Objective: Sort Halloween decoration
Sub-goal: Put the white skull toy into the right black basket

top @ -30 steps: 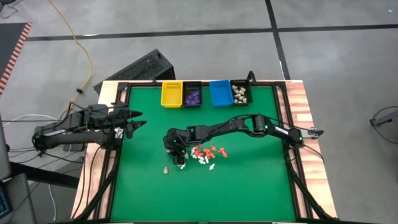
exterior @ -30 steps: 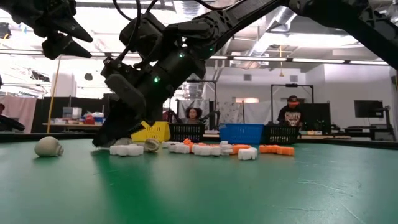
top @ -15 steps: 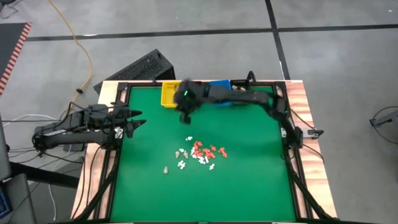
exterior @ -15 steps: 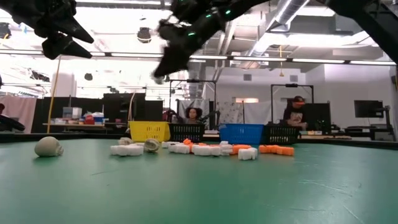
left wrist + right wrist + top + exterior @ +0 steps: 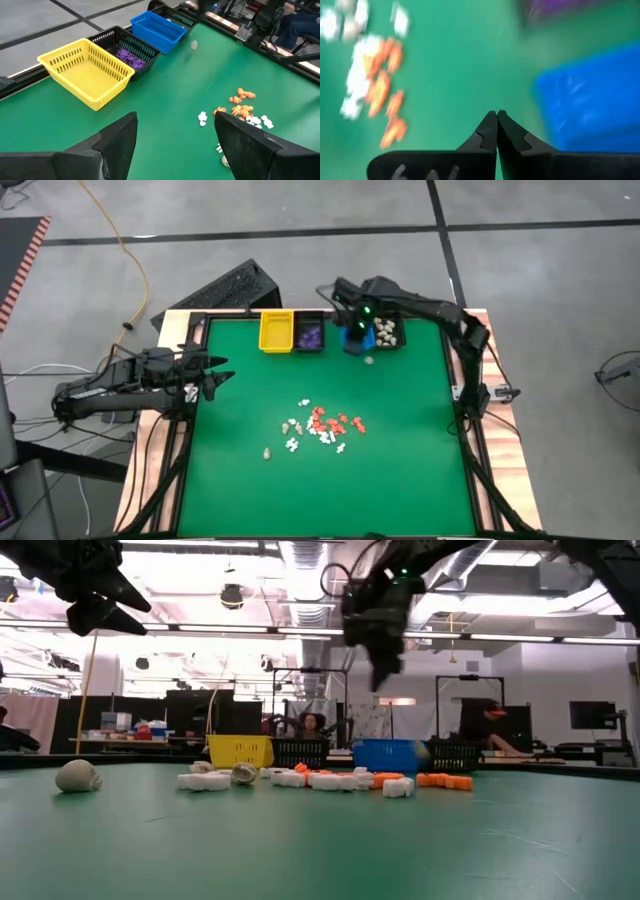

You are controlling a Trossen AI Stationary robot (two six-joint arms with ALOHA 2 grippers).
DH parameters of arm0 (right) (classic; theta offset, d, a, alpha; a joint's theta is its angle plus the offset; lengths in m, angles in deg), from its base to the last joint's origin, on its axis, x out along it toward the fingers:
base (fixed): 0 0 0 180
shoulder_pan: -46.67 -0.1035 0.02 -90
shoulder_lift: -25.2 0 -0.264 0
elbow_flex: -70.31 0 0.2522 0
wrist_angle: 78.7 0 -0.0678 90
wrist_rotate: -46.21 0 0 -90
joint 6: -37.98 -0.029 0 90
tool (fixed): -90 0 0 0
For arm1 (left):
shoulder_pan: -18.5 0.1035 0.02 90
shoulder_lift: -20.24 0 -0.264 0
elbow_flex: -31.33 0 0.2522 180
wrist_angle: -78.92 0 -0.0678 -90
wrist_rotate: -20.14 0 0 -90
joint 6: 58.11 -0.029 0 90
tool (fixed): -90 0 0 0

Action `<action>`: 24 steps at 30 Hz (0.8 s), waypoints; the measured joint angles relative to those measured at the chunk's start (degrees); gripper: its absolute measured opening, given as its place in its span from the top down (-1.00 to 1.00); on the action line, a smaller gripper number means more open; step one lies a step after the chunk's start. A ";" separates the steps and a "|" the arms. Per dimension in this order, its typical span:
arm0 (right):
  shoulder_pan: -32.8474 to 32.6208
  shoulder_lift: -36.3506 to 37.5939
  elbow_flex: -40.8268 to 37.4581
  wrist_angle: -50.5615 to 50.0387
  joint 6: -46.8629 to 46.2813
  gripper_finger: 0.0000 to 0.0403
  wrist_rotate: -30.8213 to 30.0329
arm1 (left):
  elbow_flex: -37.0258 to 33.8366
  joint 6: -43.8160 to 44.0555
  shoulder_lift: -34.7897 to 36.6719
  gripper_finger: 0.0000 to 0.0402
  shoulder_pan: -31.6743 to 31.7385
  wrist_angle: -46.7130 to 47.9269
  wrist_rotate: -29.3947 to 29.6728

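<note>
Right gripper (image 5: 496, 131), fingers pressed together on nothing visible, hovers by the blue bin (image 5: 356, 328); left gripper (image 5: 222, 370) waits spread apart.

A robotics lab or workshop. Beyond the green table (image 5: 320, 840), across the middle of the low view, stand black equipment racks (image 5: 190, 712) and a monitor (image 5: 588, 716). Bare ceiling ducts (image 5: 300, 560) run along the top centre.

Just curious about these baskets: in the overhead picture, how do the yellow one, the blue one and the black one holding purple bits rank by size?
1. yellow bin
2. black bin with purple pieces, a little narrower
blue bin: partly hidden under the right gripper, so unranked.
</note>
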 joint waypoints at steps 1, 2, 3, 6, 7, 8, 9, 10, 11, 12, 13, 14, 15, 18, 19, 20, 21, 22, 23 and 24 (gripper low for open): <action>-0.19 1.35 -2.58 -1.80 0.36 0.88 0.21 | 0.00 -0.01 0.00 -0.28 0.01 0.36 0.13; -0.32 3.14 -5.94 -2.27 0.27 0.88 0.44 | 0.00 -0.16 0.00 -0.28 0.01 0.77 0.36; -0.61 5.33 -10.03 -1.20 -0.78 0.88 1.06 | 0.00 -0.51 0.00 -0.28 0.00 1.06 0.71; -1.41 15.20 -24.18 8.59 -7.09 0.88 1.02 | 0.00 -0.98 0.00 -0.28 0.02 1.08 1.97; -1.78 18.85 -28.64 12.68 -10.51 0.88 -1.24 | 0.00 -1.04 0.00 -0.28 0.00 1.06 2.68; -2.39 22.63 -32.98 16.85 -14.42 0.88 -4.43 | 0.00 -1.44 0.00 -0.28 0.02 1.06 3.28; -3.07 25.73 -36.90 20.89 -18.27 0.88 -7.62 | 0.00 -1.84 0.00 -0.28 0.02 1.08 3.73; -3.95 28.56 -40.42 24.21 -22.36 0.87 -11.21 | 0.00 -2.17 0.00 -0.28 0.02 1.06 4.01; -4.92 30.97 -43.74 26.89 -26.51 0.87 -15.31 | 0.00 -2.28 0.00 -0.28 0.00 1.03 4.23; -5.85 33.00 -46.46 28.29 -30.68 0.87 -19.62 | 0.00 -2.29 0.00 -0.28 0.02 1.03 4.34; -6.72 34.71 -48.87 28.86 -34.89 0.87 -23.55 | 0.00 -2.32 0.00 -0.28 0.02 1.01 4.36; -7.46 36.27 -51.05 28.89 -39.46 0.87 -27.48 | 0.00 -2.32 -0.02 -0.28 0.02 0.99 4.40; -7.96 37.34 -52.96 28.57 -44.24 0.87 -31.07 | 0.00 -2.28 0.00 -0.28 0.00 0.99 4.48; -8.20 39.33 -57.37 26.93 -59.31 0.86 -36.40 | 0.00 -2.01 0.00 -0.28 0.01 0.88 4.61; -8.15 39.66 -58.17 25.77 -63.98 0.85 -36.61 | 0.00 -1.99 -0.01 -0.28 0.01 0.85 4.67; -8.03 40.01 -58.72 24.35 -67.69 0.83 -36.59 | 0.00 -1.99 0.00 -0.28 0.02 0.83 4.74; -7.94 40.20 -59.21 22.68 -71.04 0.81 -36.48 | 0.00 -1.99 -0.01 -0.28 0.00 0.80 4.93; -7.94 40.22 -59.50 20.80 -73.84 0.76 -35.97 | 0.00 -1.97 -0.02 -0.28 0.02 0.82 5.23; -7.90 40.16 -59.82 18.88 -76.13 0.71 -35.31 | 0.00 -1.99 0.00 -0.28 0.01 0.78 5.31; -7.89 40.14 -60.03 16.88 -78.15 0.66 -34.88 | 0.00 -2.13 -0.01 -0.28 0.02 0.77 5.39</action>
